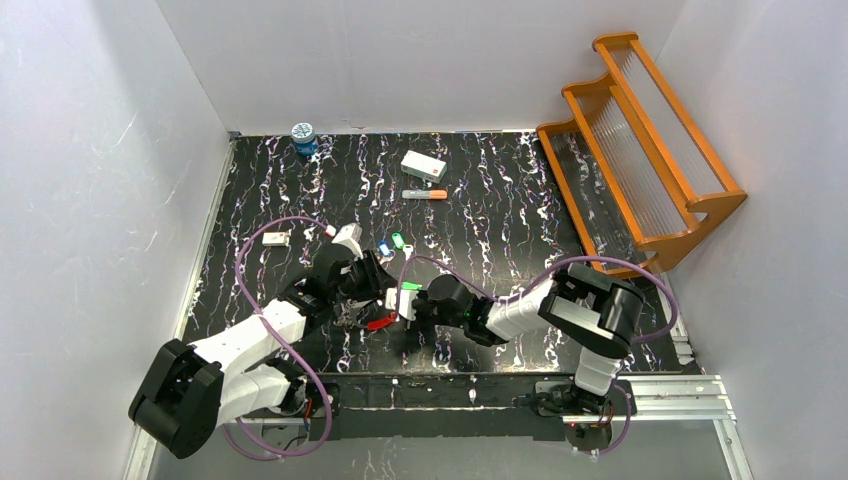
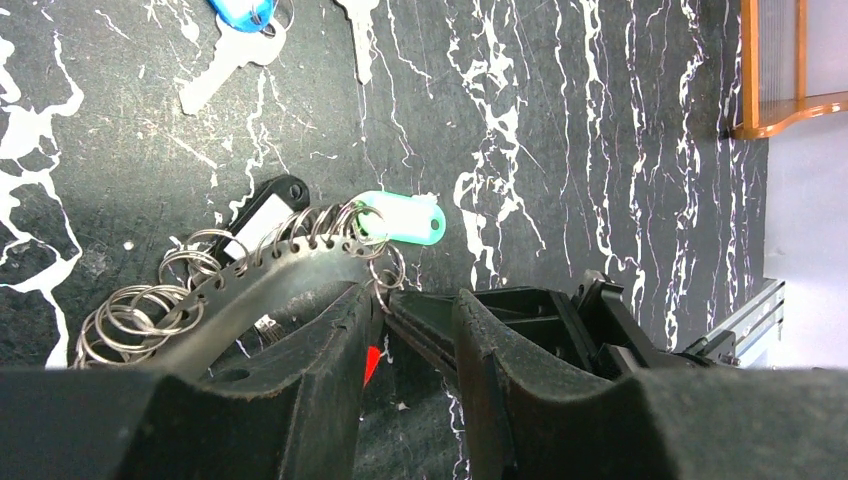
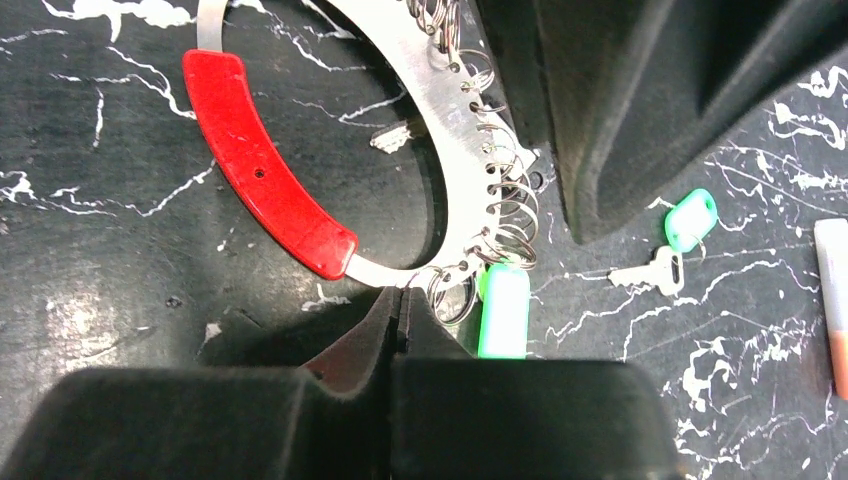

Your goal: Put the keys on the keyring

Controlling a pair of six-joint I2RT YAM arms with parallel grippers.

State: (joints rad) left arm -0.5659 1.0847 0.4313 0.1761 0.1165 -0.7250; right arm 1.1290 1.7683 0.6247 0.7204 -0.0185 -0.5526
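Desk [image 1: 520, 230]: black with white veins; everything else lies on it.
Rack [image 1: 640, 150]: orange wood, at the desk's far right edge, well apart from my tools.
My left tool [image 2: 415, 298]: over the near middle of the desk. Its fingers stand apart with a gap between them, and the keyring's band lies along one of them. They do not clamp it.
My right tool [image 3: 400, 300]: closed tight, its fingertips meeting at the band's edge where the red piece ends. It may be pinching a small wire ring there, but the view is too cramped to say.
Keyring [image 3: 440, 110]: between my two tools. It is a silver band with holes along its edge, many small wire rings through them, and a red piece [image 3: 265, 175] on one stretch.
White box [image 1: 423, 165]: far middle of the desk.
Marker [image 1: 425, 194]: grey with an orange tip, just on the near side of the box.
Green tag [image 3: 503, 310]: on a wire ring, just beside my right tool's tip.
Blue key [image 1: 385, 248]: loose on the desk, just beyond the keyring.
Green key [image 1: 400, 241]: just beside the blue one, also off the keyring.
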